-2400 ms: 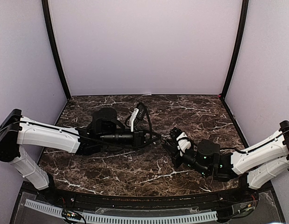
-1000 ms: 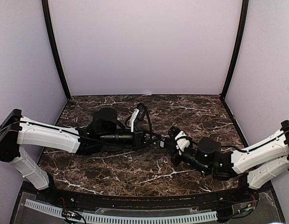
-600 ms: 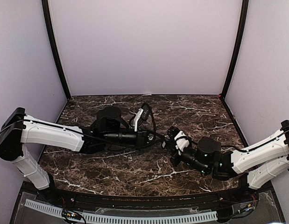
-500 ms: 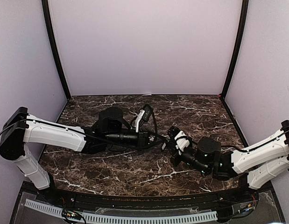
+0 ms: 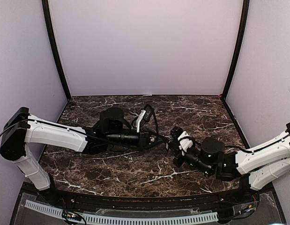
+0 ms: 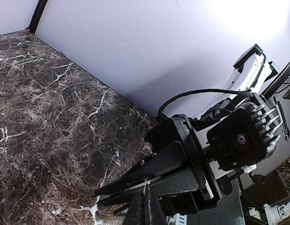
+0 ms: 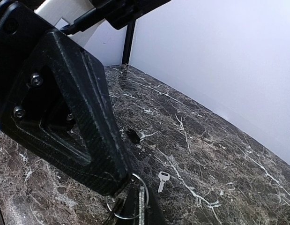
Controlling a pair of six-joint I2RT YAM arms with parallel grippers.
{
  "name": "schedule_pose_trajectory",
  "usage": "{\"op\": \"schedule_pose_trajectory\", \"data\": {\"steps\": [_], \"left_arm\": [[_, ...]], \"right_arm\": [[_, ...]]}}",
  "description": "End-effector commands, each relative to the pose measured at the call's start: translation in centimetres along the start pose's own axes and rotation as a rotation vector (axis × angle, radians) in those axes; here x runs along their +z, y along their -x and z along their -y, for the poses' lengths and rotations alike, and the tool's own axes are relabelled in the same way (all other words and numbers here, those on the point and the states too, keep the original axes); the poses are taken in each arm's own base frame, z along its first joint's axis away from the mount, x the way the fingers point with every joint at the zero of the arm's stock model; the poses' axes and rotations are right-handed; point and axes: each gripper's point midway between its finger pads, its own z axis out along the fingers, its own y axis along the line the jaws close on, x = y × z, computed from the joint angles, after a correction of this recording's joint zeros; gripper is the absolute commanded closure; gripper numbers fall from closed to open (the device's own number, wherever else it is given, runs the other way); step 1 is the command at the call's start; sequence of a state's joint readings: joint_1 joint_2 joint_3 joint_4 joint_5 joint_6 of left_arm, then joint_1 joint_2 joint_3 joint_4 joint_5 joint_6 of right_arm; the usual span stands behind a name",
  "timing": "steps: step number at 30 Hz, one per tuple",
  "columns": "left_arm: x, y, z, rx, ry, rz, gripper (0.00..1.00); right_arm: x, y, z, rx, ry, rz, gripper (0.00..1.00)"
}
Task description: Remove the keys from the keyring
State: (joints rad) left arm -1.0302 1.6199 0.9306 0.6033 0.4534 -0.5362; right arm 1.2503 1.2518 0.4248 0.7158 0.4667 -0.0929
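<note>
My left claw [image 5: 161,139] is pointing in from the left and my right claw [image 5: 169,144] is pointing in from the right, so they're meeting tip to tip over the middle of the table [image 5: 135,171]. The keyring [image 7: 128,207] is hanging right at that meeting point, just under the left tip and against my right fingers. One loose key [image 7: 162,180] is lying on the table just beyond it, apart from the ring, with a small blob [image 7: 133,136] sitting further back behind that

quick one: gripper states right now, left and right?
Left gripper: closed, pinching the keyring.
Right gripper: closed, on the same keyring as far as the wrist view shows.
</note>
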Motion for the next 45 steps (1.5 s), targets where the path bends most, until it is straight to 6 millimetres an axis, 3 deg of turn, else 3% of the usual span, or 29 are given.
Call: {"op": "schedule_pose_trajectory", "data": {"steps": [1, 9, 11, 17, 23, 27, 32, 41, 45], "left_arm": [[0.0, 0.0, 0.8, 0.007, -0.023, -0.026, 1.0], [-0.2, -1.3, 1.1, 0.012, -0.059, -0.067, 1.0], [-0.3, -1.1, 1.6, 0.022, -0.087, -0.058, 0.92], [-0.8, -0.3, 2.7, 0.066, -0.131, -0.015, 0.52], [-2.2, 0.0, 3.8, 0.114, -0.17, 0.042, 0.4], [-3.3, 0.4, 4.1, 0.144, -0.168, 0.101, 0.45], [-3.9, 1.3, 3.9, 0.167, -0.13, 0.157, 0.67], [-3.1, 2.1, 3.7, 0.176, -0.12, 0.165, 0.8], [-2.5, 1.8, 2.9, 0.158, -0.095, 0.154, 0.8]], "right_arm": [[-0.3, 1.4, 0.3, -0.009, -0.014, 0.02, 1.0], [-1.5, 2.5, 0.1, 0.016, 0.041, 0.038, 1.0], [-1.9, 3.2, -0.1, 0.056, 0.06, 0.07, 1.0], [-2.5, 4.5, -0.2, 0.127, 0.09, 0.145, 1.0], [-2.6, 5.1, -0.5, 0.119, 0.112, 0.166, 1.0], [-2.7, 5.3, -0.5, 0.115, 0.111, 0.173, 1.0], [-2.1, 4.9, -0.1, 0.115, 0.075, 0.15, 1.0], [-0.7, 4.5, 0.0, 0.121, 0.03, 0.097, 1.0], [-0.3, 4.3, 0.0, 0.119, 0.021, 0.084, 1.0]]}}
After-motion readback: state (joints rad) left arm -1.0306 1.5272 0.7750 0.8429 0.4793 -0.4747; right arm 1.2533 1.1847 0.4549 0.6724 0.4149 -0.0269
